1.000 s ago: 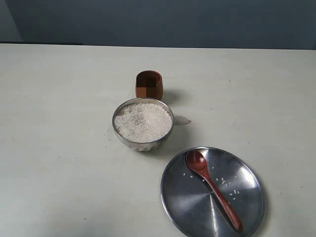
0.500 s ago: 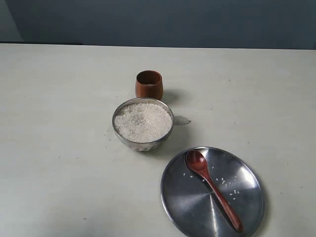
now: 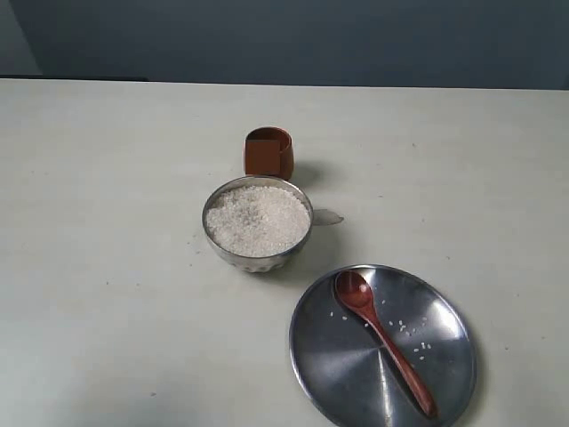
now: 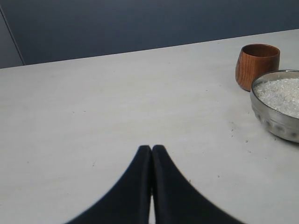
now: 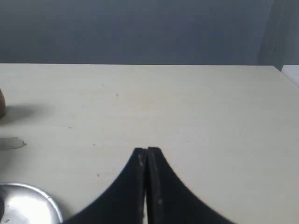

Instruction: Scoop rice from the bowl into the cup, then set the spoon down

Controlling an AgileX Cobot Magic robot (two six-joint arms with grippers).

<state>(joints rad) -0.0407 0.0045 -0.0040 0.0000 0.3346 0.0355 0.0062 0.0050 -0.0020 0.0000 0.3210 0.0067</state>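
A shiny steel bowl (image 3: 257,253) full of white rice (image 3: 258,218) stands mid-table, with the reddish-brown cup (image 3: 268,153) just behind it. The reddish-brown spoon (image 3: 384,341) lies on the flat steel plate (image 3: 338,374) at the front right, head toward the bowl, with a few loose grains around it. Neither gripper shows in the exterior view. In the left wrist view my left gripper (image 4: 152,148) is shut and empty over bare table, well away from the cup (image 4: 257,65) and bowl (image 4: 275,123). My right gripper (image 5: 147,150) is shut and empty, the plate (image 5: 32,205) off to its side.
The pale table (image 3: 107,267) stretches wide around the objects. A dark blue wall (image 3: 284,40) stands behind its far edge. A small shiny handle sticks out from the right side of the bowl.
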